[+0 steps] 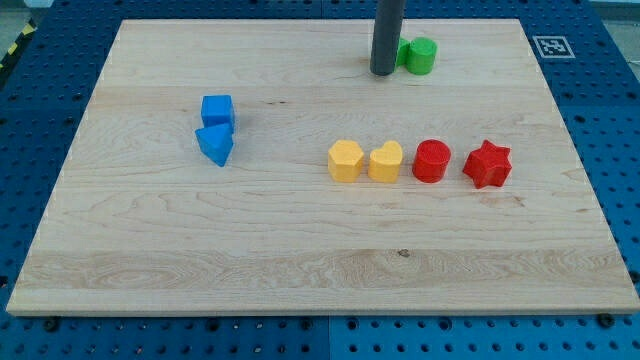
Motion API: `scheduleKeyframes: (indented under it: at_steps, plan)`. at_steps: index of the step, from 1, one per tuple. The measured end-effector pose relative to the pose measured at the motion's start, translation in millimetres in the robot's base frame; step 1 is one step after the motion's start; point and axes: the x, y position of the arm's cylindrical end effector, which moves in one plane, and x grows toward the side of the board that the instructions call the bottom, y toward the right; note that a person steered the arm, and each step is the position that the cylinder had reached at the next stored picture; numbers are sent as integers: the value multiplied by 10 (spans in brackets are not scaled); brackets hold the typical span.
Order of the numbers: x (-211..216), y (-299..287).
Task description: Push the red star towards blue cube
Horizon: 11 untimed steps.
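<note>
The red star [487,164] lies at the right end of a row of blocks, right of the board's middle. The blue cube [217,110] sits at the left of the board, touching a blue triangular block [215,144] just below it. My tip [383,72] rests on the board near the view's top, well above the row and left of the red star. It stands right beside a green block [419,55].
In the row, from the left, are a yellow hexagonal block [345,160], a yellow heart [386,161] and a red cylinder [432,160] next to the star. The wooden board [320,260] lies on a blue perforated table.
</note>
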Motion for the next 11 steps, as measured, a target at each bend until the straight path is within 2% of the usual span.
scheduleKeyframes:
  at_steps: [1, 2, 4, 5, 6, 9, 11]
  plan:
    - [318, 0]
    - [885, 77]
    - [1192, 1376]
    - [1627, 1688]
    - [2196, 1659]
    - [2205, 1596]
    - [1997, 1359]
